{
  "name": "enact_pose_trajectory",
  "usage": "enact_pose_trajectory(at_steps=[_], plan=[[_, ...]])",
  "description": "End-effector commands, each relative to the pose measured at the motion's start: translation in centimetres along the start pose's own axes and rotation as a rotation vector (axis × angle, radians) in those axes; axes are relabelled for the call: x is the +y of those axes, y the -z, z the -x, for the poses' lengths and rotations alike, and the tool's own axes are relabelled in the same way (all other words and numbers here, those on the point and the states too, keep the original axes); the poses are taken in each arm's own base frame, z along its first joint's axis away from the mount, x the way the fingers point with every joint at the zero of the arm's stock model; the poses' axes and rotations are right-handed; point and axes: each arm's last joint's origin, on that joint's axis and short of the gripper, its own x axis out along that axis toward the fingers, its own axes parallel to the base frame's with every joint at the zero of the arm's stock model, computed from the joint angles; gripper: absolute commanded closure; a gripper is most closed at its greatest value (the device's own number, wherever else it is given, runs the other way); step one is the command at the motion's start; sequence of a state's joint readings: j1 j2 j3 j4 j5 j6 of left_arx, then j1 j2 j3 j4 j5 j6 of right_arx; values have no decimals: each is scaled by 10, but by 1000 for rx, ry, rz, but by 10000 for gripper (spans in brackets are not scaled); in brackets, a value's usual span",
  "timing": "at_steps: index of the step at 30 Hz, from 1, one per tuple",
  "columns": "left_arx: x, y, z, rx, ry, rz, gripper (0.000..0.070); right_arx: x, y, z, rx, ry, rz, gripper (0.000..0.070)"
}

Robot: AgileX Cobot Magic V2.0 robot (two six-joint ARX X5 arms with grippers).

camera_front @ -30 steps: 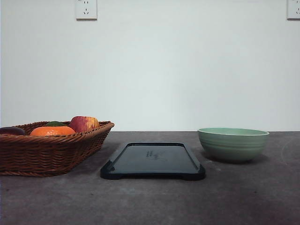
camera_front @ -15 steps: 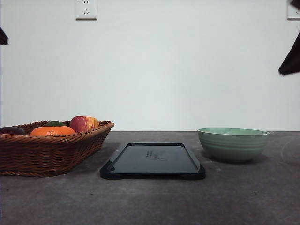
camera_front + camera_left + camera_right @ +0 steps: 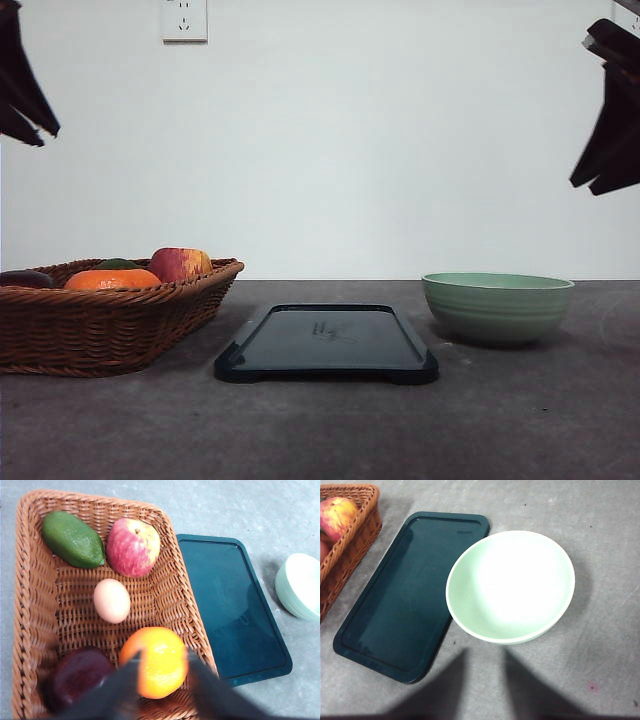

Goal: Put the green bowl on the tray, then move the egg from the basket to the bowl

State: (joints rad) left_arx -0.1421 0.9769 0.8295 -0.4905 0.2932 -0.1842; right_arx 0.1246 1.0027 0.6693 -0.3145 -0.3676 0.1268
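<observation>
The pale green bowl (image 3: 497,308) stands on the table to the right of the black tray (image 3: 325,375), not touching it. The wicker basket (image 3: 100,335) sits at the left. In the left wrist view the egg (image 3: 111,600) lies in the middle of the basket (image 3: 30,605), among other fruit. My left gripper (image 3: 164,655) hangs open high over the basket, its fingertips above the orange (image 3: 155,662). My right gripper (image 3: 486,652) is open and empty, high above the table beside the bowl (image 3: 510,585). In the front view the left gripper (image 3: 38,135) and right gripper (image 3: 590,185) hang near the upper corners.
The basket also holds an avocado (image 3: 72,539), an apple (image 3: 133,547) and a dark purple fruit (image 3: 80,675). The tray (image 3: 405,600) has nothing on it. Grey tabletop stretches in front of the tray and bowl. A white wall stands behind.
Both grippers have come down into the front view from the top corners, left at upper left and right at upper right. Bowl, tray and basket have not moved.
</observation>
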Motion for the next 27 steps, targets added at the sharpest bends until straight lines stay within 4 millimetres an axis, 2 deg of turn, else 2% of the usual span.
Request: enact_pose_trajectory(at_steps=[1, 7, 16, 21, 27], plan=[[-3, -6, 2, -21, 10, -28, 378, 2, -6, 0, -13, -8, 21, 298], [-3, -7, 2, -24, 10, -29, 378, 4, -13, 4, -14, 13, 0, 294], [-3, -7, 2, -24, 10, -28, 380, 8, -67, 13, 125, 185, -68, 314], [-3, -7, 2, -25, 11, -28, 390, 3, -91, -2, 232, 222, -84, 327], [-3, -7, 2, -26, 11, -27, 390, -12, -104, -36, 328, 236, -99, 362]])
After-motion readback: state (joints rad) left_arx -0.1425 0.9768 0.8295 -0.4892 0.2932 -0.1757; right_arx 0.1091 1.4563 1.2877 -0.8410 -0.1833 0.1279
